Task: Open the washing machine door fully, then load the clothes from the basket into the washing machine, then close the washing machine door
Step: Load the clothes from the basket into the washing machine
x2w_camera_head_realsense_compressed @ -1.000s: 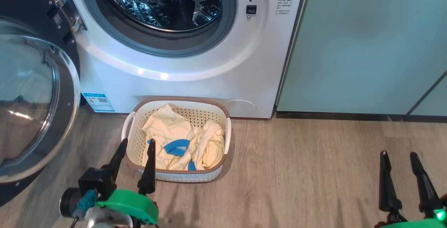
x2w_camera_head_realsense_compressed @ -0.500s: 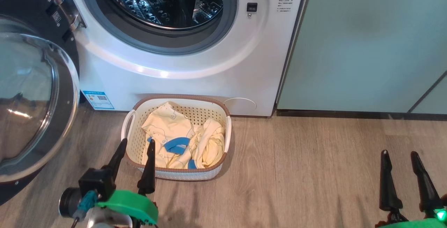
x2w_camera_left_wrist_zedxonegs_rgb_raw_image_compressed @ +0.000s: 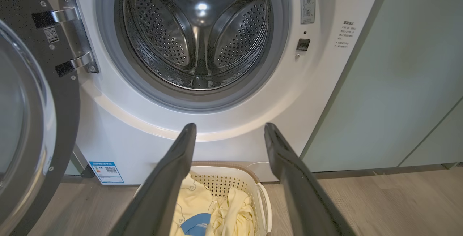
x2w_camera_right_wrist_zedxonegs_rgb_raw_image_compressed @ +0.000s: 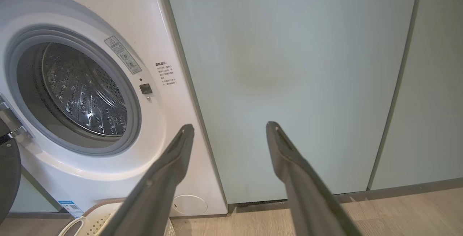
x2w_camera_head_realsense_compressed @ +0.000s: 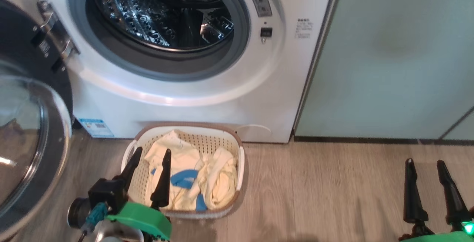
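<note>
Left gripper [x2w_camera_head_realsense_compressed: 153,150]: released; your two fingers stand apart with nothing between them, pointing toward the washer [x2w_camera_head_realsense_compressed: 185,97].
Right gripper [x2w_camera_head_realsense_compressed: 424,161]: also released, fingers parted and empty, over the floor [x2w_camera_head_realsense_compressed: 314,190] well to the right of the basket [x2w_camera_head_realsense_compressed: 213,140].
Edges: nearest your left gripper are the basket's brown rim, which the fingertips overlap in the head view, and the door [x2w_camera_head_realsense_compressed: 29,131], whose black rim and glass bowl stand just to the gripper's left.
Open room: ahead of the left gripper and higher, the washer's mouth stands open, ringed by the grey gasket [x2w_camera_head_realsense_compressed: 240,45], with the steel drum [x2w_camera_head_realsense_compressed: 159,16] behind it. Between your two grippers runs a wide strip of floor.
Basket: on the floor just in front of the washer's foot, below and ahead of the left gripper. In the left wrist view it lies low between the fingers.
Clothes [x2w_camera_head_realsense_compressed: 222,175]: pale yellow with blue patches, heaped in the basket, mostly just right of the left gripper's right finger. You cannot tell whether a fingertip touches them.
Door: swung wide to the left on its hinge [x2w_camera_head_realsense_compressed: 55,38], with the glass bowl bulging toward the left gripper's side.
Right gripper's outlook: pale green cabinet [x2w_camera_right_wrist_zedxonegs_rgb_raw_image_compressed: 289,66] straight ahead, washer to its left.
Surface and room: grey-brown wood-look plank floor. The white washer has a blue sticker [x2w_camera_head_realsense_compressed: 94,128] at its lower left corner. The cabinet stands flush against the washer's right side.
</note>
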